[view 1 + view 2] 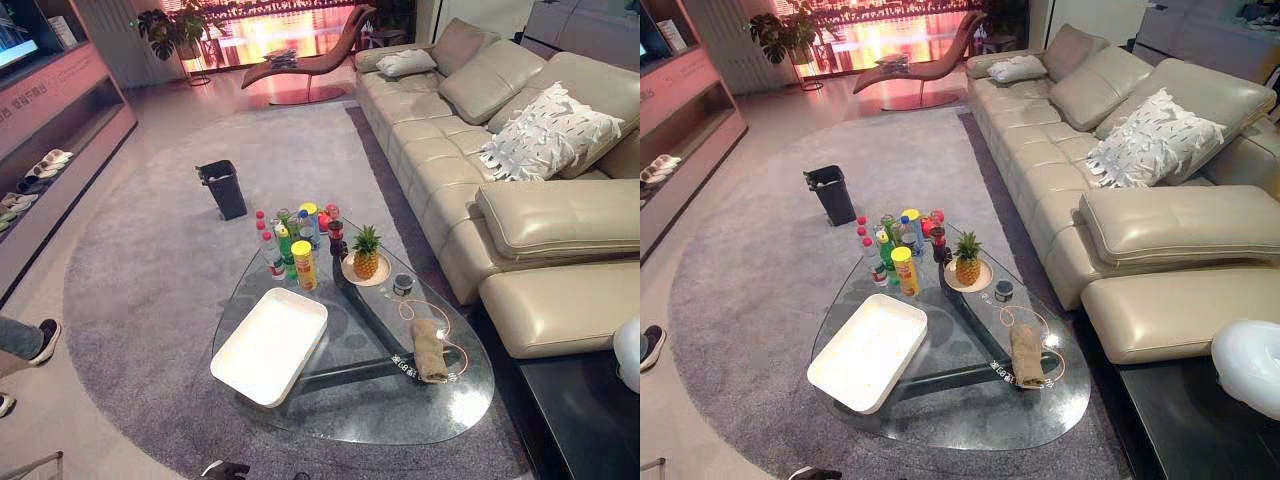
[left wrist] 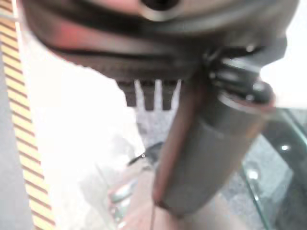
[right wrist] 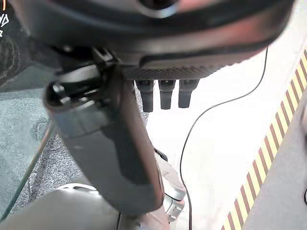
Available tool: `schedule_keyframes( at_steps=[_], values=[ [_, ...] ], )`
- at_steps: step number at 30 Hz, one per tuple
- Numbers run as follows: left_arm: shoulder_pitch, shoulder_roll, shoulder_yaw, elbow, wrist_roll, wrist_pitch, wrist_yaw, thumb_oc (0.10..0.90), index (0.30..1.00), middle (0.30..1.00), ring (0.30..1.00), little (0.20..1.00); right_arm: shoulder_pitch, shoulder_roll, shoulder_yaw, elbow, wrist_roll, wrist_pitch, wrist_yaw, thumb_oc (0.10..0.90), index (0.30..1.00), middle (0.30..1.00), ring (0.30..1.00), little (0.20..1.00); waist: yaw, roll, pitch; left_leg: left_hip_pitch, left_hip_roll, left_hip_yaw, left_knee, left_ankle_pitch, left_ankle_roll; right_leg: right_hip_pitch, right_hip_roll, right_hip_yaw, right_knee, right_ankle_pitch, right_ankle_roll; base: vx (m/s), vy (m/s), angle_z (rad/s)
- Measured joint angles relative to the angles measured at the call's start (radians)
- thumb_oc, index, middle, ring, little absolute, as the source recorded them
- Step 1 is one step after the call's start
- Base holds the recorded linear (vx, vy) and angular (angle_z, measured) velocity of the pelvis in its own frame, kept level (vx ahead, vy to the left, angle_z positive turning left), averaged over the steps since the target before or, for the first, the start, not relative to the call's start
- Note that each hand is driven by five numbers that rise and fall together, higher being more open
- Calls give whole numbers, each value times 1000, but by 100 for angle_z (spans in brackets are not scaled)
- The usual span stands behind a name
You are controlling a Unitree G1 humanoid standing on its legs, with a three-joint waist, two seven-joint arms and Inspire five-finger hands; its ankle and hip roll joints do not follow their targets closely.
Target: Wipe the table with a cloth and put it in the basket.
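Both hands hang close to their wrist cameras: the left hand (image 2: 206, 153) and the right hand (image 3: 105, 139) each show loose, nearly straight fingers and hold nothing. On the glass table (image 1: 380, 412) a white tray (image 1: 270, 345) sits at the near left. The tan cloth (image 1: 430, 350) lies bunched on the glass on the sofa side, well apart from the tray. Farther back stand bottles and cans (image 1: 295, 235), with a pineapple (image 1: 366, 252) on a plate just beside them. A small dark jar (image 1: 403, 284) sits between pineapple and cloth. A black bin (image 1: 224, 188) stands on the grey rug (image 1: 150, 270) beyond the table. A beige sofa (image 1: 450, 160) runs along the right.
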Motion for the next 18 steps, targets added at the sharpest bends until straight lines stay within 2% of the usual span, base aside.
schedule_keyframes(
  at_steps=[18],
  values=[
    [0, 0, 0, -1, 0, 3, 0, 800, 900, 900, 900, 900, 0, 1, 0, 1, 0, 0, 0, 800, 900, 900, 900, 900, 0, 0, 0, 1, 0, 0, 0, 0, 0, 1, 0, 0, 0, 0, 0, -8, -3, -2]
  ],
)
